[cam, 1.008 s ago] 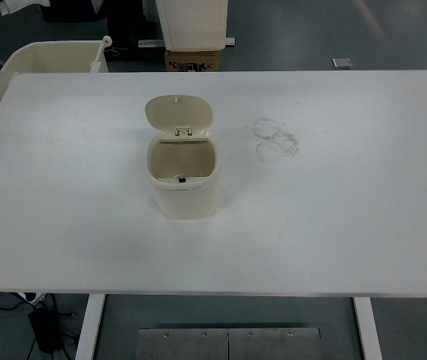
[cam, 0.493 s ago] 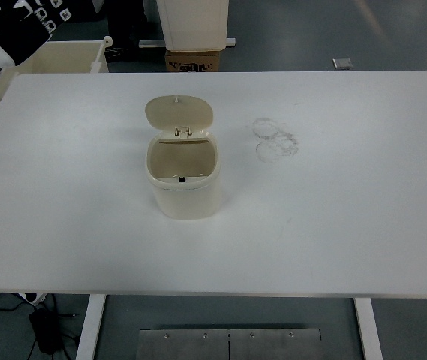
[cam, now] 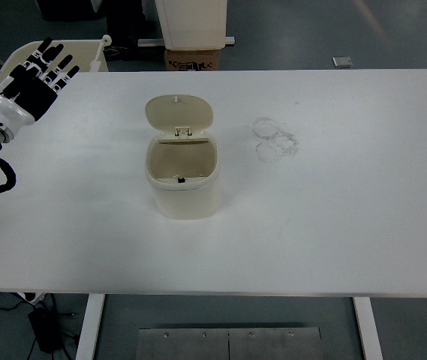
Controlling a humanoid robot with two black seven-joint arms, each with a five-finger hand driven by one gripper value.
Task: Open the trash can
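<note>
moved: my left robot hand [cam: 37,79] has come in at far left
fingers: spread wide, holding nothing
trash can [cam: 183,180]: lid up, just left of centre on the surface [cam: 333,225]

Bright, even overhead light; faint soft shadows; slightly soft focus.

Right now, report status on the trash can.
Left hand open, at table's far-left corner, holding nothing. Right not in view. Trash can lid already up. Nothing in the way.
</note>
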